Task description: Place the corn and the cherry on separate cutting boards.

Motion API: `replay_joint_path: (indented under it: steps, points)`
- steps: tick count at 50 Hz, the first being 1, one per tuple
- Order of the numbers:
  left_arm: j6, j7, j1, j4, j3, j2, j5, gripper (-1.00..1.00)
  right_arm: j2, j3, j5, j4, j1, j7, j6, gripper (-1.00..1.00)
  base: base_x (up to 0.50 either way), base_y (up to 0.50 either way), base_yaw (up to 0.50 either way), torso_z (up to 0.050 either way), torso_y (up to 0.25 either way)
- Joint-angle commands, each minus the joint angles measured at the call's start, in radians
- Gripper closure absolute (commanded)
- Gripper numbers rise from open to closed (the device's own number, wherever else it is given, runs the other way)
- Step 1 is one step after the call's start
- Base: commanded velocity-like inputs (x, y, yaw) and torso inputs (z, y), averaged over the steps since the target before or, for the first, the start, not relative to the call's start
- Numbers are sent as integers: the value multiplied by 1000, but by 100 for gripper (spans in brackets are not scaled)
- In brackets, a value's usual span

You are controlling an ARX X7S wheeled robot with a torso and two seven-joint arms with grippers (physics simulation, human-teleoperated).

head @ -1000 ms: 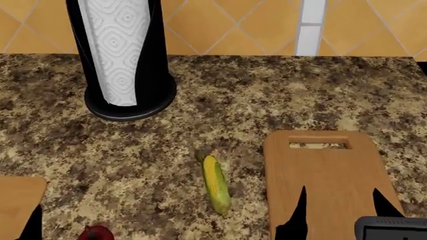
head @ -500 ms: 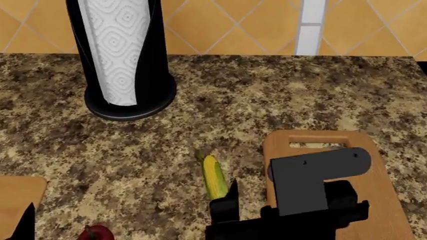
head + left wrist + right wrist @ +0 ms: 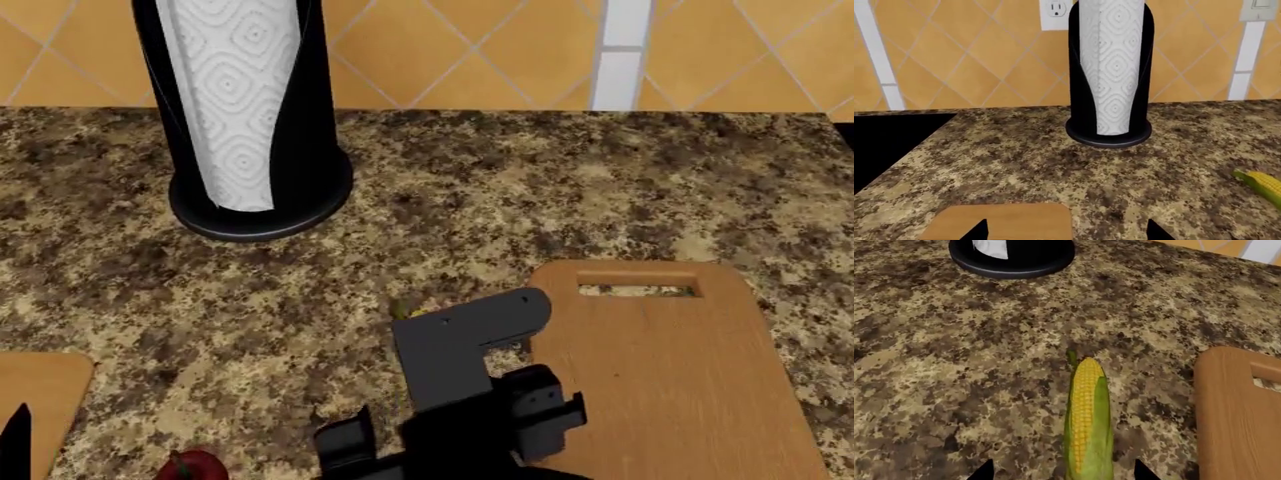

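The corn [image 3: 1087, 425] lies on the granite counter, yellow with green husk, lengthwise between the fingertips of my right gripper [image 3: 1062, 472]. That gripper is open and low over the corn's near end. In the head view my right arm [image 3: 467, 385] hides almost all of the corn. The corn also shows in the left wrist view [image 3: 1262, 183]. The cherry [image 3: 194, 467] sits at the front left, next to the small cutting board [image 3: 40, 395]. My left gripper [image 3: 1067, 234] is open and empty over that board's corner [image 3: 1001, 222]. The large cutting board [image 3: 667, 370] with its slot handle lies right of the corn.
A black paper towel holder [image 3: 247, 120] with a white roll stands at the back left of the counter, in front of the tiled wall. It also shows in the left wrist view [image 3: 1111, 75]. A dark sink or cooktop edge [image 3: 887, 140] lies at the counter's far left.
My right arm has swung left from over the large board to over the corn, hiding it in the head view. My left gripper has drawn slightly back and left.
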Motion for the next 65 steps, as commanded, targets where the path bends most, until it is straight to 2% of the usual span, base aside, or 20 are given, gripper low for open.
replay_joint_path:
  steps: [1,11,24,25,34,46,60,65]
  points:
    - [8,0,15,7,-5,-14,-8,-100,-25,-143,-117,249,41,-89,-142,-100,0,0,0,0,0]
    - [22,11,24,-5,14,-15,19,-100,-56,-172,-181,440,74,-125,-249,-100,1,0,0,0,0]
    - [31,14,20,-18,41,-14,35,-100,-46,-144,-173,483,60,-124,-282,-100,4,0,2,0,0]
    - [30,13,19,-19,45,-14,37,-100,-55,-101,-149,482,54,-110,-286,100,0,0,3,0,0]
    - [39,16,18,-27,64,-11,51,-100,-43,-65,-96,341,79,-51,-218,100,1,0,0,0,0]
    - [29,2,2,-20,84,-16,44,-100,26,136,76,0,119,132,-25,100,0,0,0,0,0]
    - [46,23,-5,-41,146,-7,92,-100,143,377,167,-36,51,205,16,100,0,0,0,0,0]
    - [55,30,-1,-51,156,-6,106,-100,205,393,149,-12,44,199,17,100,0,0,0,0,0]
